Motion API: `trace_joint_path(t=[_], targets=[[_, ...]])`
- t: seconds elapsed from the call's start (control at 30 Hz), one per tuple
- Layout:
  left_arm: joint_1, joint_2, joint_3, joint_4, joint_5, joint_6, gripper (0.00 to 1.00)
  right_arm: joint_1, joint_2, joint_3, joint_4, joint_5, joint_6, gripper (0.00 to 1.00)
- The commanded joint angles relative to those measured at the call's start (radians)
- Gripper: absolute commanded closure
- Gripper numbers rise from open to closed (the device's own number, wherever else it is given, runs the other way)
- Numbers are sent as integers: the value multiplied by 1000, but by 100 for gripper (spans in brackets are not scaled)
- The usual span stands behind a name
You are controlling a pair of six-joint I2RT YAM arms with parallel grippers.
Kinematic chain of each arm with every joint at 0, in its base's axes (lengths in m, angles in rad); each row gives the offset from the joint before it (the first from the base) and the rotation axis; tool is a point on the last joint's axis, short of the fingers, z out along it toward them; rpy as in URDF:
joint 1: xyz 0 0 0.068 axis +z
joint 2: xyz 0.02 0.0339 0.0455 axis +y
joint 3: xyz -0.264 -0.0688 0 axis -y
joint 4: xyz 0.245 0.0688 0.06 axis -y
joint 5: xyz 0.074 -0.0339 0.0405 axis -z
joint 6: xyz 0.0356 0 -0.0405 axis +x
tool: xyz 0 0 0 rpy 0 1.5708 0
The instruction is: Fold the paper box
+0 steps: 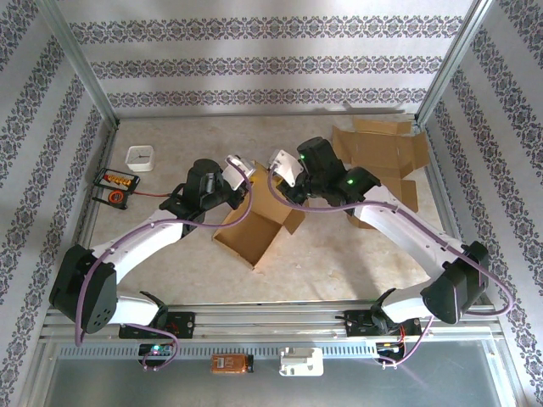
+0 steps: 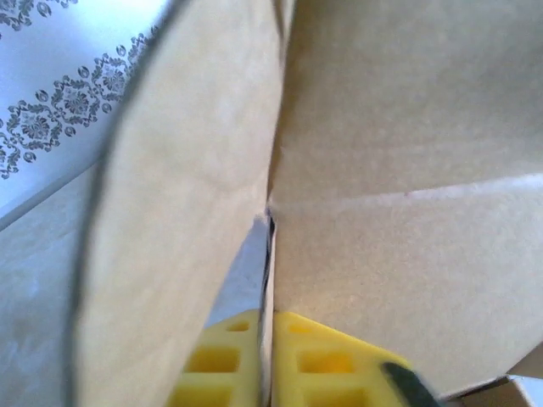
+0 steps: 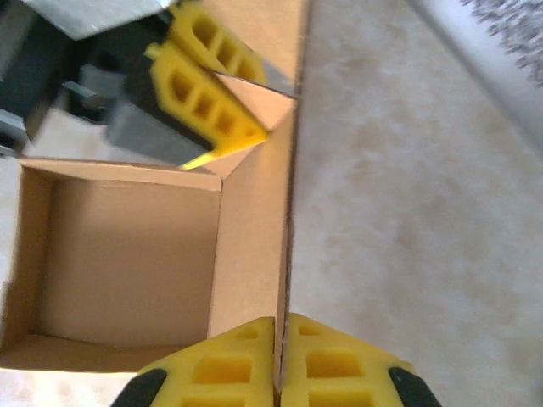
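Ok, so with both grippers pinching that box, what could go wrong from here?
The left gripper and right gripper each pinch a thin panel of the paper box; pulling unevenly could tear or crease it. The right arm also passes over the flat cardboard and might drag it.

My left wrist cam: paper box (image 2: 399,280) near flap blurry, cropped top and right. Orange item (image 1: 116,182) too small to ID.

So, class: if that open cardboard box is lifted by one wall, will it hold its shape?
The cardboard box is probably floppy: its flap bows in a curve. Likely light for its size: thin board, nothing inside. It may skew, since the right hand pinches one wall.
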Motion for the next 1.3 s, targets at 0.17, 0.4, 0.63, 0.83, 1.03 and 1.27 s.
trace_joint_path(t=[0.17,0.4,0.63,0.83,1.03,1.27], targets=[[-8,-126,-84,105,-53,-170,39,53,30,88,-4,222,-449,100],[-8,-219,-48,-148,-154,-165,25,50,99,95,21,243,-656,100],[-8,-205,65,-409,-71,-77,17,59,136,111,21,246,-718,100],[-1,-92,151,-443,-101,-9,4,70,130,104,26,248,-738,100],[1,72,266,-470,-96,-42,16,76,126,96,26,253,-743,100],[1,126,306,-533,-101,-102,41,77,134,88,35,280,-756,100]])
